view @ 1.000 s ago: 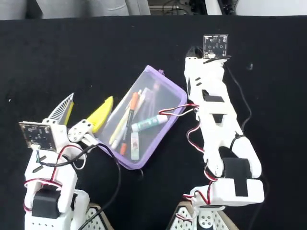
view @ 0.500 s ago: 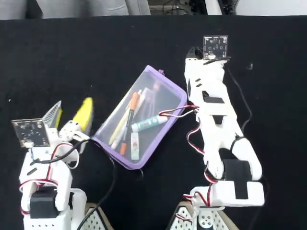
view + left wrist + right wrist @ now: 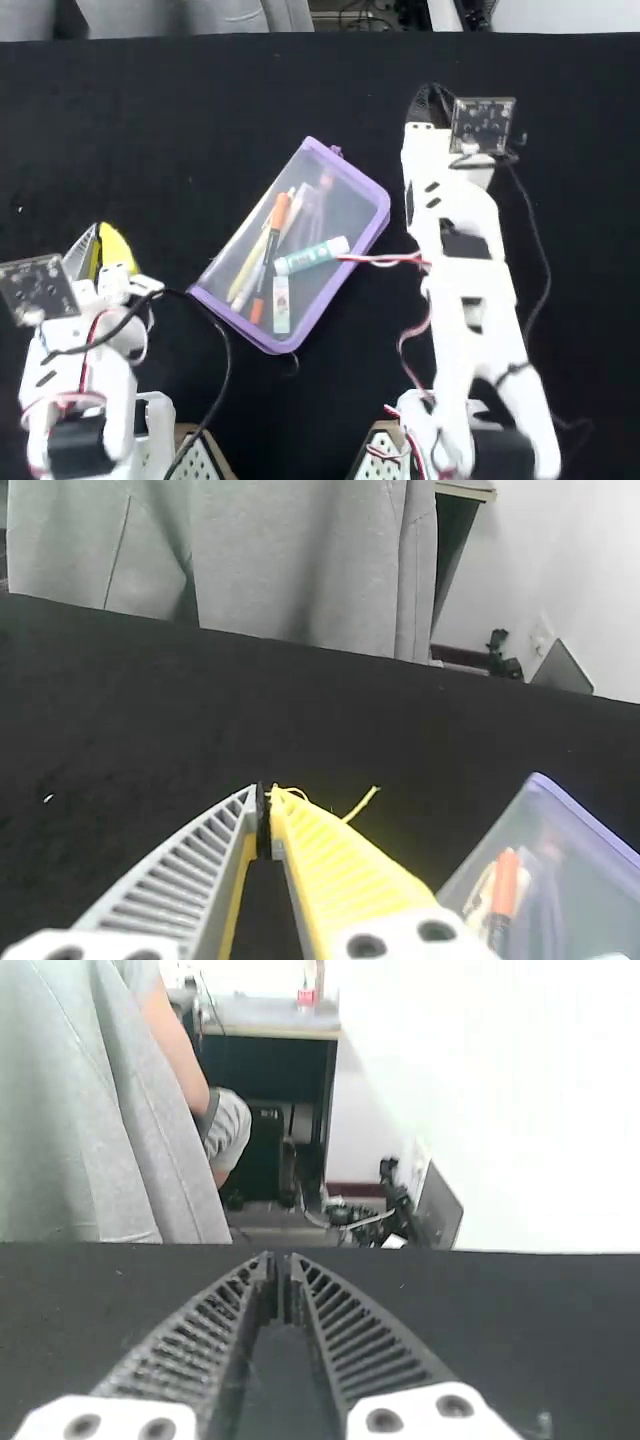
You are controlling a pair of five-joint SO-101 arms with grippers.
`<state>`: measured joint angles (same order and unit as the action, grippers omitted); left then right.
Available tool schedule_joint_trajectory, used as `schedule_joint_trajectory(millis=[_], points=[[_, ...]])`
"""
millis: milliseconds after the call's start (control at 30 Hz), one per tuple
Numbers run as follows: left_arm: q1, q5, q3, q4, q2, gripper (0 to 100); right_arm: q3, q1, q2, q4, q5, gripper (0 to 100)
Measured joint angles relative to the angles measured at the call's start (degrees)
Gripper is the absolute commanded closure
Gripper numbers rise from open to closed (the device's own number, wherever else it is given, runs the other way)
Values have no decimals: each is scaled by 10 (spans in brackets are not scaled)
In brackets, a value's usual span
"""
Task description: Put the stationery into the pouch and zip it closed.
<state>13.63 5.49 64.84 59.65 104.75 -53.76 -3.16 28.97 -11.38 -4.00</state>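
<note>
The clear plastic zip pouch with a purple border lies aslant at the middle of the black-covered table, its long axis running from 1 o'clock to 7 o'clock. Through its clear face show an orange pen, a yellow pen, a green and white stick lying crosswise, and a small white and orange piece. Whether the zip is drawn I cannot tell.

The left gripper, one finger white and one yellow, sits at 8 o'clock from the pouch, well apart from it, its tips pressed together on nothing. The right gripper, black-fingered, is likewise closed tip to tip and empty, at 2 o'clock from the pouch over bare cloth.

The right arm's red and white wire reaches the pouch's 4 o'clock edge, just beside the stick's end. The left arm's black cable loops near the pouch's 7 o'clock corner.
</note>
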Motion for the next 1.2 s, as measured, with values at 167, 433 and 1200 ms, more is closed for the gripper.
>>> schedule_joint_trajectory(millis=[167, 433, 1200], points=[[0, 0, -76, 93, 2, 970, -24, -2, 127, 73, 0, 987], [0, 0, -92, 151, 2, 970, -62, -2, 345, 173, 0, 987], [1, 0, 139, 129, 1, 967, -283, -1, 746, 404, 0, 987]])
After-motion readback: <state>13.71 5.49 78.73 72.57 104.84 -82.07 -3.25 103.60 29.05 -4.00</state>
